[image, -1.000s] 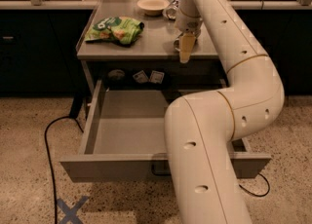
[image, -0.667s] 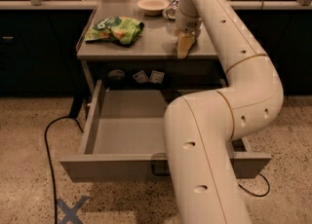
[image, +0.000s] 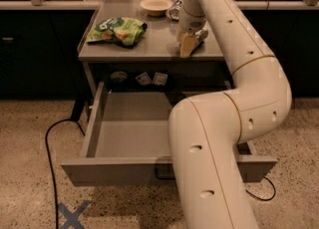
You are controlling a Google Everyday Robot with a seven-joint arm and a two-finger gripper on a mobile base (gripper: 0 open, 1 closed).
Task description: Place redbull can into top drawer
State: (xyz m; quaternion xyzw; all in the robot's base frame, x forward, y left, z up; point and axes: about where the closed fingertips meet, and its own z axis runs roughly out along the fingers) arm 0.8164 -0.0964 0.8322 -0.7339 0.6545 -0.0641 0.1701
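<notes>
My gripper (image: 189, 44) hangs low over the right part of the grey counter top (image: 149, 39), close to its front edge. A small shiny silver piece (image: 201, 35) shows right beside it; I cannot tell whether this is the redbull can. Another silvery can-like thing (image: 174, 10) stands next to the bowl, mostly hidden behind my arm. The top drawer (image: 114, 171) is pulled wide open below the counter. The part of its inside that shows is bare. My arm covers its right part and most of its handle.
A green snack bag (image: 117, 29) lies on the left of the counter and a white bowl (image: 155, 5) stands at the back. Small items (image: 152, 78) sit on the shelf under the counter top. A black cable (image: 52, 148) runs on the floor at the left.
My gripper has moved very slightly over the counter. The drawer, bag and bowl have not moved.
</notes>
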